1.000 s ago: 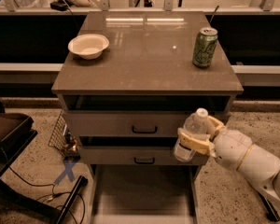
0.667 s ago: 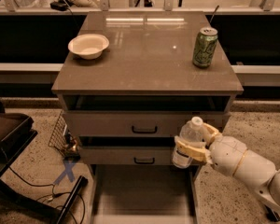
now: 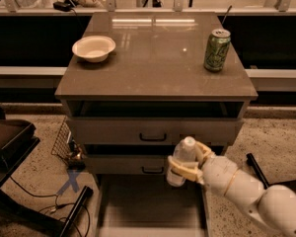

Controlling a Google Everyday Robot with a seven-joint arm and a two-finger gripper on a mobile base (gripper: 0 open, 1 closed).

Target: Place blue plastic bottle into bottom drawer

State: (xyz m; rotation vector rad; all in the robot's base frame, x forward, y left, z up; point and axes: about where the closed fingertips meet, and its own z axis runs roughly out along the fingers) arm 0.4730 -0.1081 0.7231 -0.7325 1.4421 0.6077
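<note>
Dim, tabletop [image 3: 153, 58] glare, gripper [image 3: 180, 170] bright over drawer [image 3: 148, 209]

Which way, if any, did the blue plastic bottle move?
Yes: the blue plastic bottle, in the claw, sank leftward from beside the upper drawer handle toward the lower drawer handle.

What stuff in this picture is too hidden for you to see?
Bottom drawer: its front is cut off by the camera view's lower edge.
Blue plastic bottle: the gripper, holding it over the drawer's right side, covers its middle.
Top drawer: inside lost in dark shadow under the tabletop.
</note>
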